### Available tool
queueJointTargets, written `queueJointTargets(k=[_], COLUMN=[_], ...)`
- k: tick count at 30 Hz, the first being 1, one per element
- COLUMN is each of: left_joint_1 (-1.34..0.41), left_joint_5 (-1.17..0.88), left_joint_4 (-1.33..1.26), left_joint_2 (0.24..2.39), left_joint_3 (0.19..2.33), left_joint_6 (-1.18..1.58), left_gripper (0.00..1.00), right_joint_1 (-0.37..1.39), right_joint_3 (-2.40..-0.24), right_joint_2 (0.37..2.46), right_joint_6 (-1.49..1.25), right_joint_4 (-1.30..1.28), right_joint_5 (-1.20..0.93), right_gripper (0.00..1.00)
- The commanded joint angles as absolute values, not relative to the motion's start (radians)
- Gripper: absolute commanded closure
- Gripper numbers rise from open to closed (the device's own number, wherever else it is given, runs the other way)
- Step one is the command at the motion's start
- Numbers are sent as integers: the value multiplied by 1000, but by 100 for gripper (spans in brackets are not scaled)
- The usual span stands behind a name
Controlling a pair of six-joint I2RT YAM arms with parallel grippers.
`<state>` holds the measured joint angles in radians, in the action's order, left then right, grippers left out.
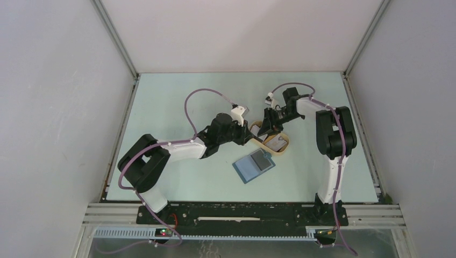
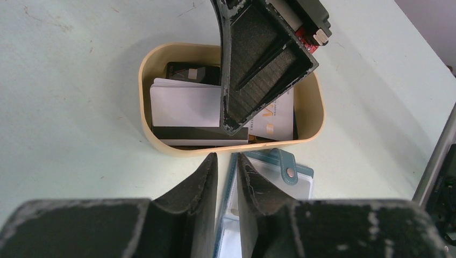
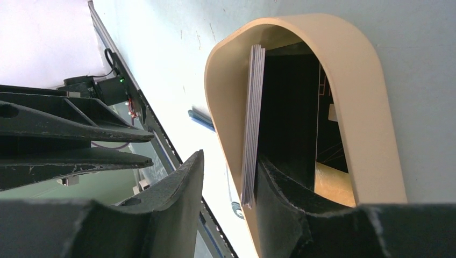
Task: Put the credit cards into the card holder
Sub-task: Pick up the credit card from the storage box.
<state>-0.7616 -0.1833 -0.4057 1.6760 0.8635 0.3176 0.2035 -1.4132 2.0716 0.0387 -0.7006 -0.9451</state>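
Cards (image 3: 253, 118) stood on edge in tray (image 3: 355, 97), long side along its wall, between your right gripper (image 3: 231, 161) jaws, part open, touching only the inner finger | left gripper (image 2: 227, 160) narrow above wallet (image 2: 298, 180) edge, you could not tell any pinch | wallet lay just beside tray
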Motion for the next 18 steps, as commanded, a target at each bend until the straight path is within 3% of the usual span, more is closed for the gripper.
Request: queueJointTargets(k=[1,18], left_joint_1=[-763,-763], left_joint_5=[-181,-181], left_joint_4=[-423,-422], left_joint_2=[1674,1672], left_joint_3=[918,917], left_joint_6=[317,315], left_gripper=[76,76], right_joint_1=[191,155], right_joint_3=[-1447,-1445], right_joint_2=[2057,2046], right_joint_6=[31,34], right_joint_4=[-713,-716], right_joint_5=[-996,-983], right_gripper=[54,54])
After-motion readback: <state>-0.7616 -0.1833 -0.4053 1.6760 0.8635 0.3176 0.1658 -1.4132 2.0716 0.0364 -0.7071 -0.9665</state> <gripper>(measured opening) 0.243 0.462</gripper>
